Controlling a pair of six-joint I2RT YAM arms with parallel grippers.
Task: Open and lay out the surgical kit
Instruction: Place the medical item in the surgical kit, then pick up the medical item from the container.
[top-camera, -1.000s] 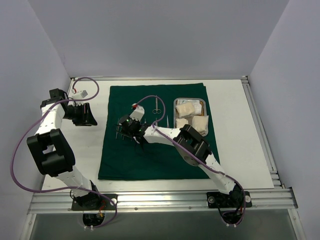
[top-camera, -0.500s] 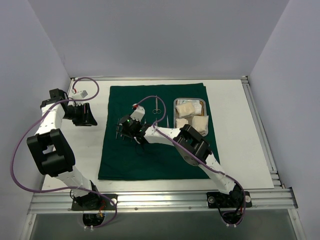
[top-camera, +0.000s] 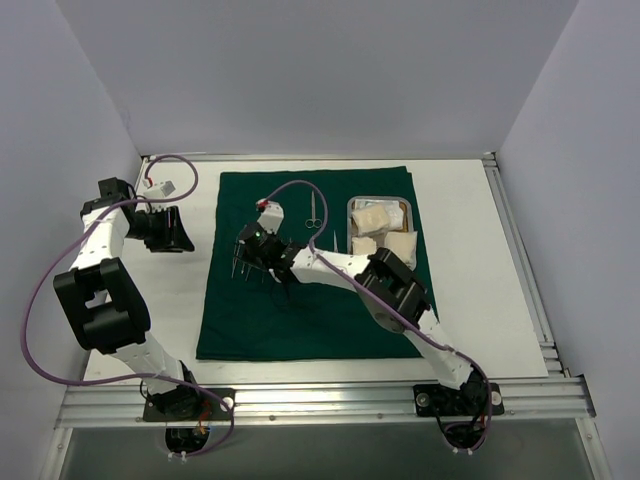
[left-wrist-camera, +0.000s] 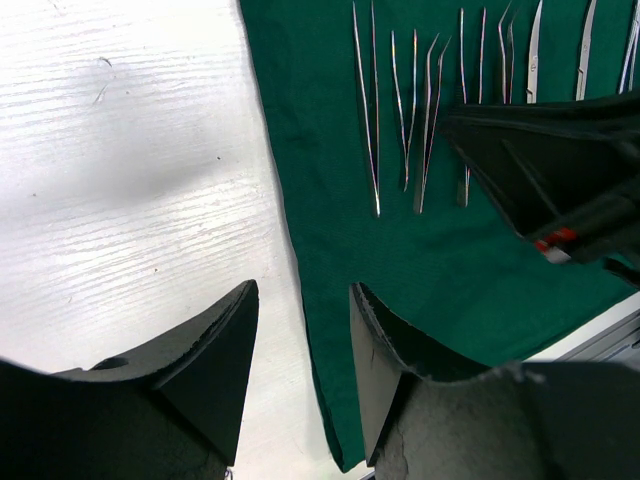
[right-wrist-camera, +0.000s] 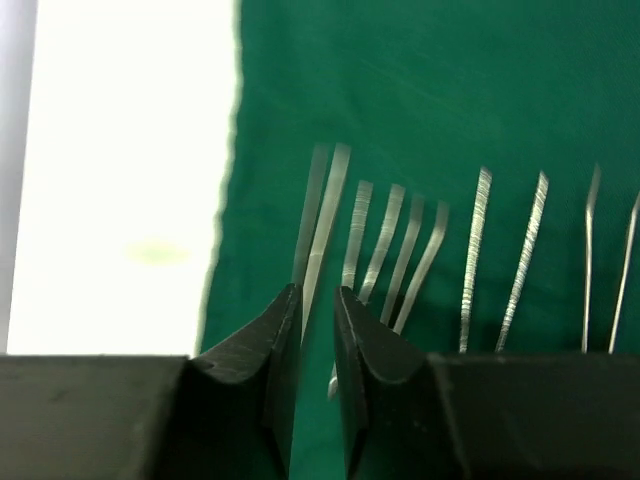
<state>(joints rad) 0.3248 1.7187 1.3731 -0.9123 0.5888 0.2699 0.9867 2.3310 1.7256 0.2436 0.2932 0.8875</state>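
The dark green cloth (top-camera: 310, 305) lies spread flat on the table. A row of slim silver forceps (right-wrist-camera: 325, 200) rests on its left part, also seen as forceps (left-wrist-camera: 367, 120) in the left wrist view. My right gripper (right-wrist-camera: 317, 295) hovers low over the leftmost pair, jaws a narrow gap apart, with the forceps lying on the cloth beneath that gap. Scissors (top-camera: 313, 212) lie near the cloth's far middle. The steel tray (top-camera: 380, 201) at the far right holds white gauze pads (top-camera: 385, 238). My left gripper (left-wrist-camera: 303, 300) stands open and empty above the cloth's left edge.
White table (right-wrist-camera: 120, 200) shows left of the cloth. The right arm (top-camera: 390, 290) reaches across the cloth's middle. A metal rail (top-camera: 320, 400) runs along the near edge. Grey walls close in on three sides.
My right gripper's jaws have parted slightly and its wrist has risen a little. The left arm has not moved.
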